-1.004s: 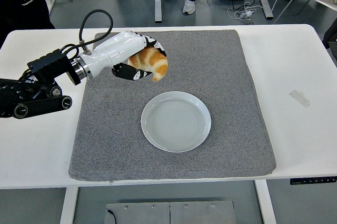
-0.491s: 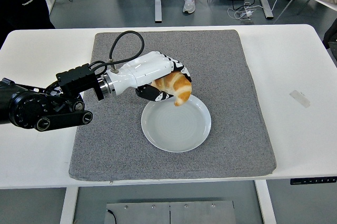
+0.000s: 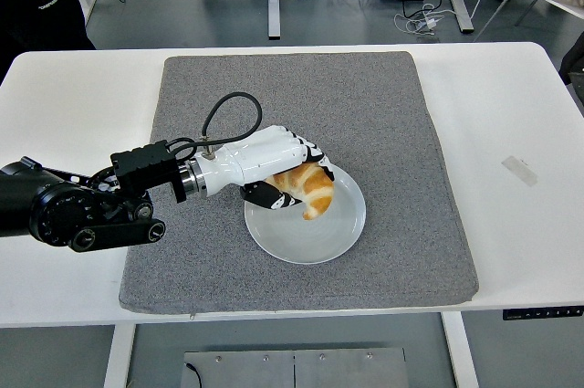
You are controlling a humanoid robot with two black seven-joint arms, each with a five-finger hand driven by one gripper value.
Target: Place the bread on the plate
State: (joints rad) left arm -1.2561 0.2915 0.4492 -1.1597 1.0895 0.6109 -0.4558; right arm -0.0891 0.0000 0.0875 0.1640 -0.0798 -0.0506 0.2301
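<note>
A golden croissant [image 3: 311, 191] is held in my left hand [image 3: 290, 176], whose white fingers curl over its top while the thumb presses from below. Hand and bread hang over the upper left part of the white round plate [image 3: 321, 234], which lies on the grey mat [image 3: 383, 114] near the table's front. The croissant's lower tip points down at the plate; whether it touches the plate I cannot tell. My left arm comes in from the left edge across the mat. The right arm does not show.
The mat covers the middle of the white table [image 3: 511, 105]. A small strip of tape [image 3: 519, 170] lies on the table at the right. People's feet and cables are on the floor beyond the far edge.
My left hand has carried the croissant from the mat's far left down and to the right, and it has sunk lower over the plate.
</note>
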